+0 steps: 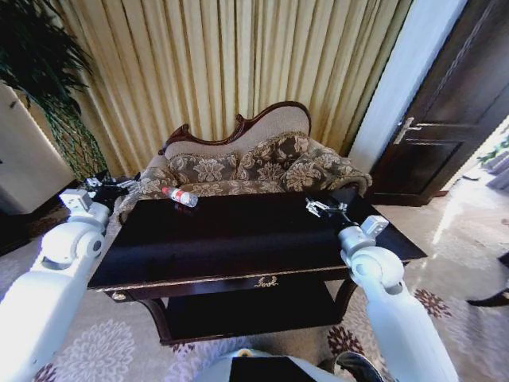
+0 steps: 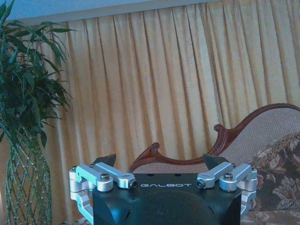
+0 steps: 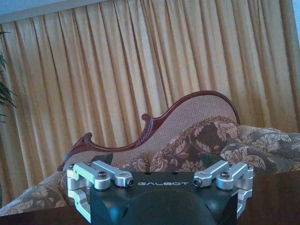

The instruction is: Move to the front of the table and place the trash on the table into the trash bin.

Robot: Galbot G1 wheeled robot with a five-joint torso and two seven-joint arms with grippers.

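Robot stands at the front of the table [image 1: 238,247]. Bottle [image 1: 180,196] lies on its side at the far left part of the tabletop, near the back edge, long axis slanting along that edge, red label toward the left end. Left gripper [image 1: 111,185] hovers just off the table's left far corner, fingers [image 2: 105,159] spread apart, empty; bottle lies to its right, nearer this arm. Right gripper [image 1: 324,208] hangs over the right far part of the tabletop, also spread apart and empty, well apart from the bottle. Judgement: left arm has the shorter reach.
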